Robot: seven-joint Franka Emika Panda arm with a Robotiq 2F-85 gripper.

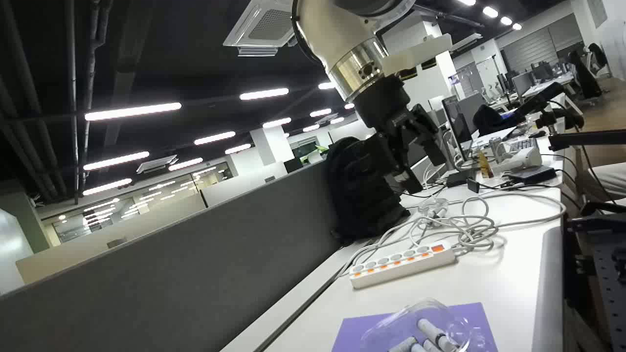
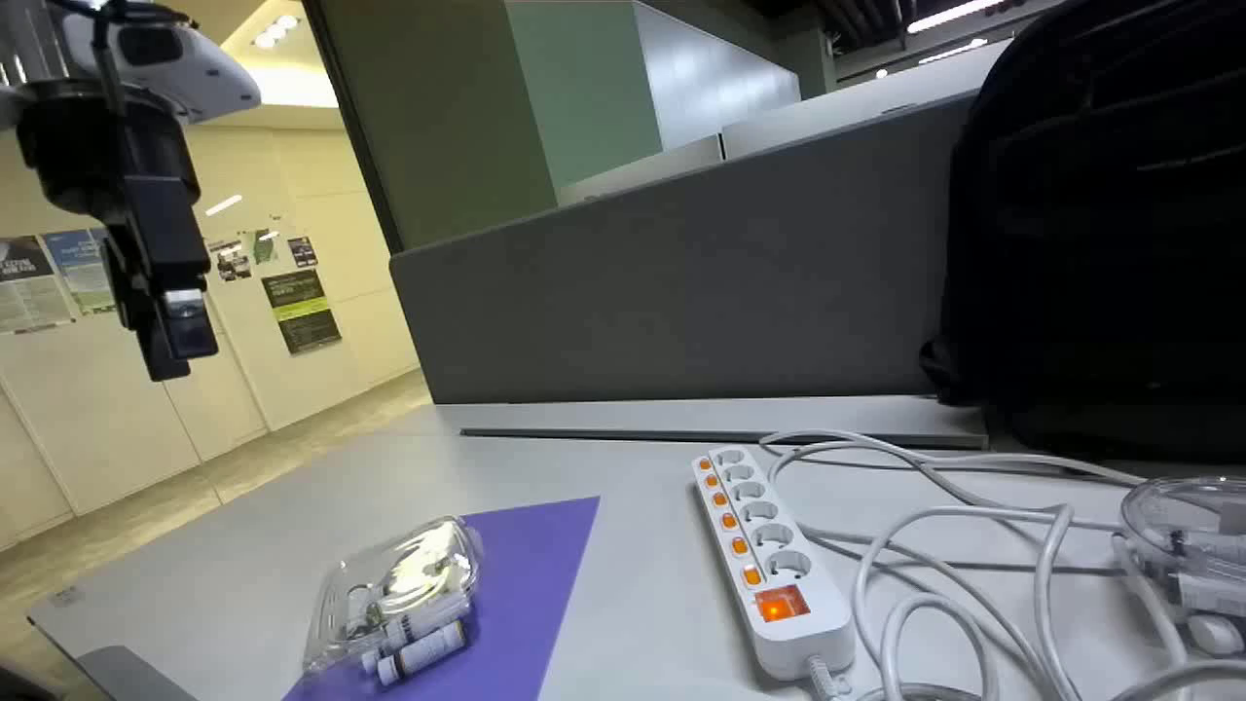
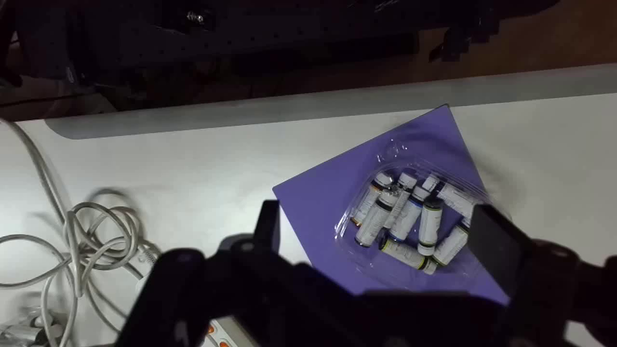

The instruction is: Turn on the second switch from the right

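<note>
Power strip [image 1: 403,270] waiting, claw [image 1: 423,170] raised clear of it

In an exterior view: power strip lies on the white desk [image 1: 518,274], switch face up. Claw hangs above and apart from it, fingers [image 1: 409,180] spread, nothing between them. Main rocker [image 1: 437,248] sits at the right-hand end here. Starting side for the count is not given; counted from here with the main rocker included, the target is likely the small switch [image 1: 425,254] just beside it.

In an exterior view: six small orange switches [image 2: 728,521] run alongside six round sockets [image 2: 762,510]. Main rocker looks lit, so power is probably through. Which small ones are on, cannot tell. Claw shows almost side-on, well apart from the power strip.

Wrist view: fingers wide apart, framing a clear plastic tray [image 3: 340,230] of capped vials [image 3: 405,220] on a purple sheet [image 3: 313,207]. Claw seems to cover most of the power strip; only a piece with two orange switches shows at the lower edge.

Progress, as judged: press not begun. No contact in any view; claw is free. Left: travel to the power strip, bring the fingers together, line up, press the one switch.
</note>
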